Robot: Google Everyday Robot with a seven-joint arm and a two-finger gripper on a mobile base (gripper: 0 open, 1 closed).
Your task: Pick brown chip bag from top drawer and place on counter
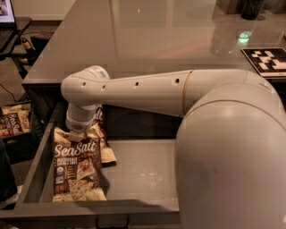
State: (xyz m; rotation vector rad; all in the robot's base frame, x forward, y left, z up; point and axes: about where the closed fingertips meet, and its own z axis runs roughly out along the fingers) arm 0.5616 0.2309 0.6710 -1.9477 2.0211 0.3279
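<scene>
The brown chip bag (76,167), dark brown with cream bands and white "Sea Salt" lettering, lies face up at the left end of the open top drawer (147,172). My gripper (81,130) points down at a slant from the white wrist onto the bag's top edge; the wrist hides it. A second bag edge (99,117) shows behind the wrist. The glossy grey counter (147,36) stretches behind the drawer, and my arm reaches across its front edge.
A smaller brown "Sea Salt" bag (13,123) sits in a dark crate left of the drawer. A black-and-white marker tag (268,60) lies on the counter's right. A laptop (6,13) stands at the far left. A dark object (252,8) stands at the counter's back right.
</scene>
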